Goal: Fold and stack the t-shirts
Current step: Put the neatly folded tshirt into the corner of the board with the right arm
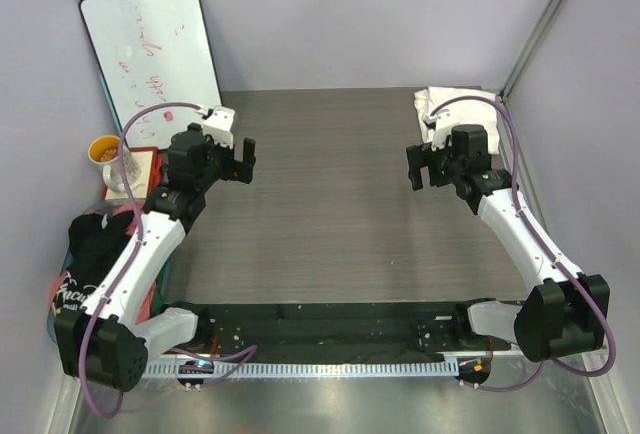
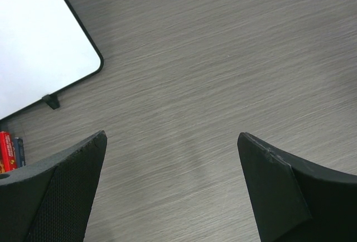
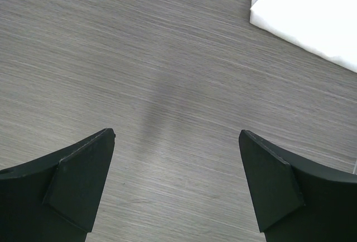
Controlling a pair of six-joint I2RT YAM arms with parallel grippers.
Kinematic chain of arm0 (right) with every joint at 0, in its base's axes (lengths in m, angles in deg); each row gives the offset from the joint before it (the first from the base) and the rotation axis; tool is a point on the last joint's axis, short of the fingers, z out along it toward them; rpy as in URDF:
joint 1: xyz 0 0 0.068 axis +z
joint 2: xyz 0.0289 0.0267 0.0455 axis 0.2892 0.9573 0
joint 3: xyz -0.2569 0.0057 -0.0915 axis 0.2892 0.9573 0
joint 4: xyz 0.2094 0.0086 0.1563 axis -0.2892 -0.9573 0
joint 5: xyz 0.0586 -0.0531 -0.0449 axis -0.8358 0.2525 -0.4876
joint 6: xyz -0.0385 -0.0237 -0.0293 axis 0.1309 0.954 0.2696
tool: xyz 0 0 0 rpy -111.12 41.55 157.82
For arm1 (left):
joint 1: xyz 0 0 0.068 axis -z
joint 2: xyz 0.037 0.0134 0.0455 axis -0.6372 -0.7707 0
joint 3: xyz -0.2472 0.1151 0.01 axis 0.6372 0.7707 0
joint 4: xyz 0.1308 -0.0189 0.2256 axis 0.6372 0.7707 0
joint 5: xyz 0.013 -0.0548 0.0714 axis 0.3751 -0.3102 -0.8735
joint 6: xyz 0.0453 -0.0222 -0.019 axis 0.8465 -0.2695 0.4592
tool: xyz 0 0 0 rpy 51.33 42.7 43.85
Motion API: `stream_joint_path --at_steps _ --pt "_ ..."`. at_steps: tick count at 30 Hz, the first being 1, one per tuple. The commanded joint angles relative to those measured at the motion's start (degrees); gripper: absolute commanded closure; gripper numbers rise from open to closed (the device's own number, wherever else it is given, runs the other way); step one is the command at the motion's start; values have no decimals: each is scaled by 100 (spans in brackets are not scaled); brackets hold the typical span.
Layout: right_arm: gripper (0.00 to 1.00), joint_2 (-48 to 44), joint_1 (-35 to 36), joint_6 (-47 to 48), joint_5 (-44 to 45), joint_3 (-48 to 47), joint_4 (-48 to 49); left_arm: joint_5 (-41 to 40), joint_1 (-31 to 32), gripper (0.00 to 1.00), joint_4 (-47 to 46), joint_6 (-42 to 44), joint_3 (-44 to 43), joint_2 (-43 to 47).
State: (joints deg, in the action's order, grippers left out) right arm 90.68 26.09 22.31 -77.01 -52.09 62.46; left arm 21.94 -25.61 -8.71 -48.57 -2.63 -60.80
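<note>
A folded white t-shirt (image 1: 445, 107) lies at the table's back right corner; its edge shows at the top right of the right wrist view (image 3: 312, 13). A black t-shirt with pale lettering (image 1: 95, 254) is bunched off the table's left side, and a sliver of pink-red fabric (image 1: 152, 302) shows beside it. My left gripper (image 1: 232, 162) hovers over the table's left part, open and empty (image 2: 172, 135). My right gripper (image 1: 428, 166) hangs just in front of the white t-shirt, also open with only bare table between its fingers (image 3: 177, 132).
A whiteboard (image 1: 150, 54) leans against the back left wall, and its corner shows in the left wrist view (image 2: 39, 47). A cup (image 1: 105, 151) and a red-edged box (image 1: 138, 169) sit at the left. A teal basket rim (image 1: 50, 304) shows under the black t-shirt. The table (image 1: 330, 204) is grey wood grain.
</note>
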Motion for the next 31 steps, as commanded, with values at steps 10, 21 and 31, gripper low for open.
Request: stream_joint_path --at_steps 10,21,31 --pt "0 80 39 100 359 -187 477 -81 17 0 -322 86 25 -127" --pt "0 265 57 83 719 -319 600 -46 26 0 -454 103 43 -346" --pt "0 256 65 4 737 -266 688 -81 17 0 -463 77 -80 -505"
